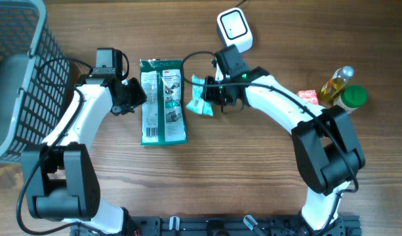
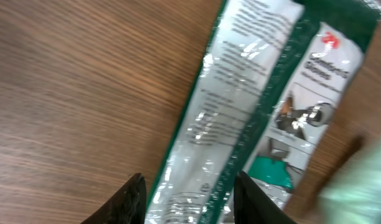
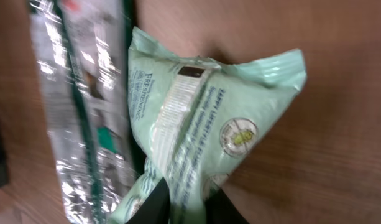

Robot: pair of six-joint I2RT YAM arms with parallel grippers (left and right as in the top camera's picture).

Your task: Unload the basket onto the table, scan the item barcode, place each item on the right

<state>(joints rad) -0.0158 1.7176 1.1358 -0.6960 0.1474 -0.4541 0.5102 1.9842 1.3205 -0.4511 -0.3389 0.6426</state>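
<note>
The step in hand looks like picking up the item for scanning. The right gripper (image 3: 187, 198) is pinched shut on the right side of a pale green pouch (image 3: 209, 118), which sits toward the far edge of the desk (image 1: 253, 170), near its middle and just beside the right edge of a flat glove pack (image 1: 162, 101). Whether the pouch is clear of the wood I cannot tell. The left gripper (image 2: 190, 198) stands open, its jaws hovering above the table by the glove pack's left edge without holding it. The scanner (image 1: 234, 27) stands at the far edge, near the pouch. The next move probably calls for carrying the pouch there and turning its barcode, which I cannot make out for certain, toward the scanner.
</note>
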